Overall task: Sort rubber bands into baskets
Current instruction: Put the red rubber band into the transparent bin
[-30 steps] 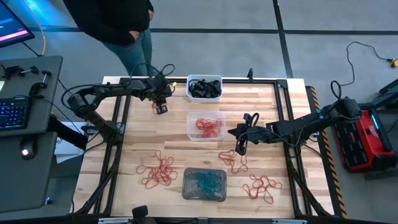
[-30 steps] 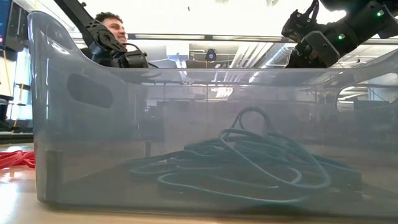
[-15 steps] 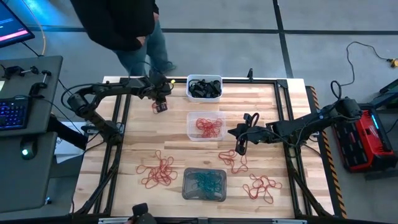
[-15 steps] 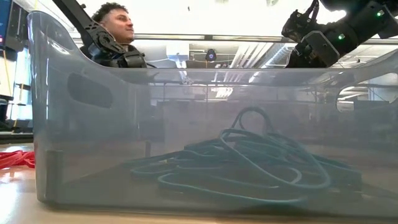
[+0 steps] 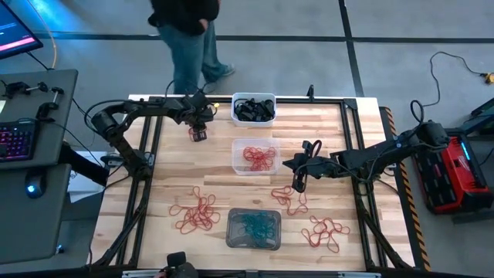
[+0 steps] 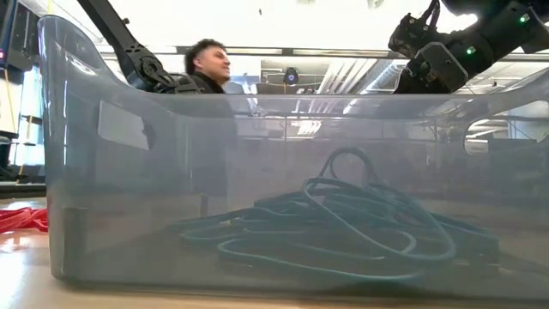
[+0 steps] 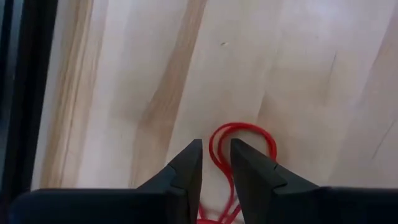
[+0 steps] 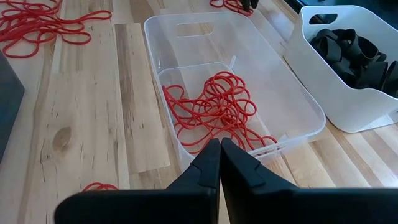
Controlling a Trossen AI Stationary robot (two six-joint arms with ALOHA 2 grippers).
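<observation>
At the table's far left, my left gripper points down over a single red rubber band lying flat on the wood. It is open, with its fingertips on either side of one strand. My right gripper is shut and holds nothing, hovering just right of the clear basket, which holds red bands. The white basket holds black bands. The grey basket holds teal bands. Loose red bands lie in heaps. My left gripper comes from above, its two fingertips astride one strand of the red band, which lies on the table. The gap is wider than the strand, and I cannot tell whether a finger touches it.
A black frame rims the tabletop on the left and right. A person stands beyond the far edge. Bare wood lies between the left gripper and the clear basket. The grey basket's wall fills the low view.
My left gripper has sunk a little toward the table at the far left. The person beyond the far edge has walked toward the right.
</observation>
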